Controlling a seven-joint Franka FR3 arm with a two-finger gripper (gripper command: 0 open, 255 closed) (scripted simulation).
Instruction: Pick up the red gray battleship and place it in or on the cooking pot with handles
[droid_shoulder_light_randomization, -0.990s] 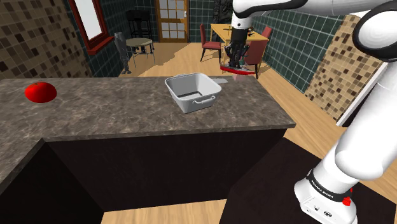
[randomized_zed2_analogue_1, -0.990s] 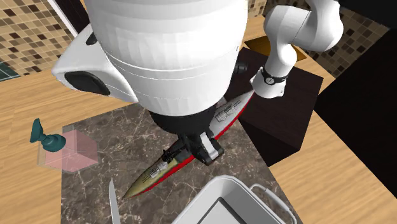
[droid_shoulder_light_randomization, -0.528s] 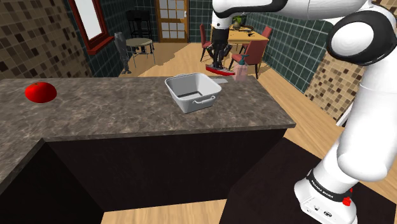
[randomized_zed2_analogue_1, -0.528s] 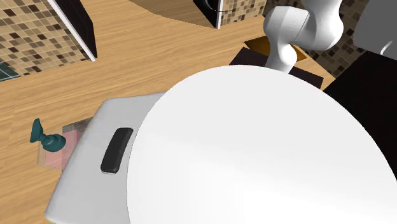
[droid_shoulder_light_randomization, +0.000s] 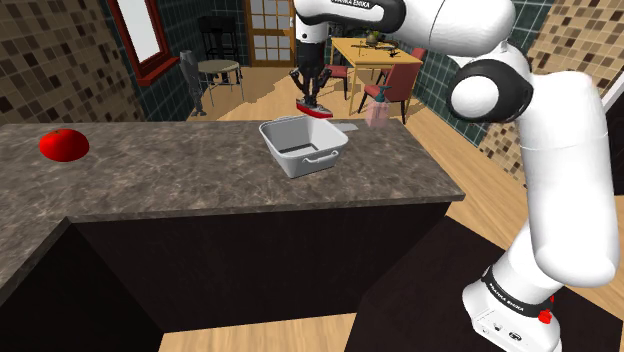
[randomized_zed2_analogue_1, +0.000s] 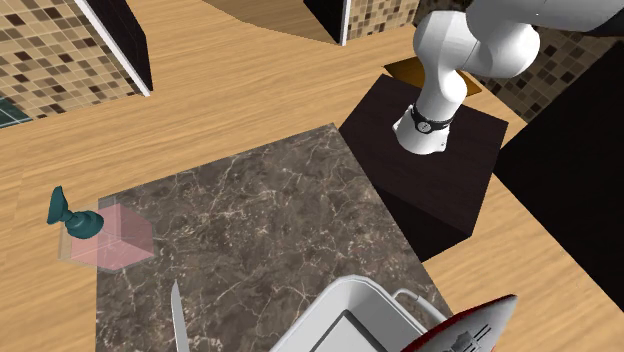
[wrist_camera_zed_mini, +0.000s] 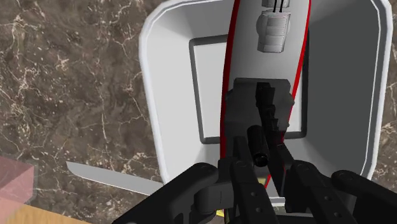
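A grey battleship with a red hull (wrist_camera_zed_mini: 267, 70) hangs lengthwise over the open white rectangular pot (wrist_camera_zed_mini: 153, 95), clasped between my black fingers (wrist_camera_zed_mini: 191, 186). My gripper (wrist_camera_zed_mini: 257, 181) is shut on its superstructure. In the shoulder view the gripper (droid_shoulder_light_randomization: 313, 97) holds the battleship (droid_shoulder_light_randomization: 318, 110) just above the far rim of the pot (droid_shoulder_light_randomization: 310, 160), which has a wire handle on its front wall. In the second exterior view the battleship's red-edged hull (randomized_zed2_analogue_1: 475, 325) sticks out over the pot (randomized_zed2_analogue_1: 340, 297) at the lower edge.
A pale pink translucent box (randomized_zed2_analogue_1: 110, 235) sits at the counter's corner with a teal pump top on it. A flat grey blade (randomized_zed2_analogue_1: 177, 315) lies next to the pot. A red rounded object (droid_shoulder_light_randomization: 63, 144) rests far off on the dark marble counter (droid_shoulder_light_randomization: 180, 170).
The arm has swung toward the shoulder view's left, carrying the battleship from beyond the counter's far corner to above the pot. It no longer blocks the second exterior view.
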